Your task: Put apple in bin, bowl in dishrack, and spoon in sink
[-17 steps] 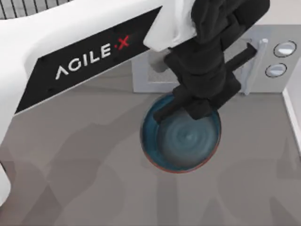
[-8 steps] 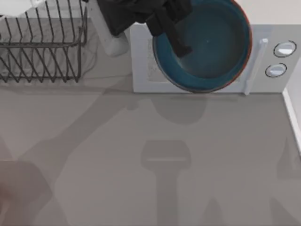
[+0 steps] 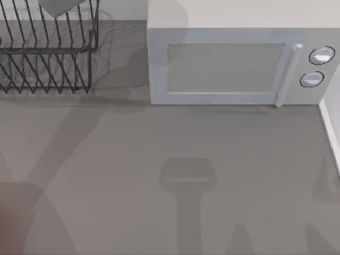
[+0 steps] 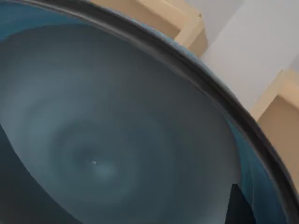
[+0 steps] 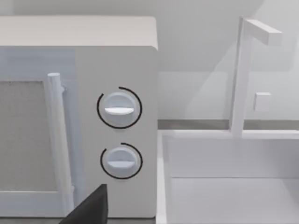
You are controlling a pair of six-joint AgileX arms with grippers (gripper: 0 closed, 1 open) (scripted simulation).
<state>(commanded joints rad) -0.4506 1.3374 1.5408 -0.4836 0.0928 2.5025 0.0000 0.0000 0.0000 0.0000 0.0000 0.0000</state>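
One bowl (image 4: 107,140) is crowding the left wrist view, rim cut off; one dishrack (image 3: 48,53) is sitting half out of frame beside one microwave (image 3: 234,64). Left end effector's grip: the bowl; right end effector's grip: empty.

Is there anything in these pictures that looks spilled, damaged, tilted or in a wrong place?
Nothing stands out. The dishrack stands level at the table's back left, and the microwave beside it is shut and square. The sink looks intact. The bowl looks whole and close to the left wrist camera.

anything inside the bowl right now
Nothing: the bowl has a bare teal inside in the left wrist view. A dark hand part covers one edge, so that spot stays hidden.
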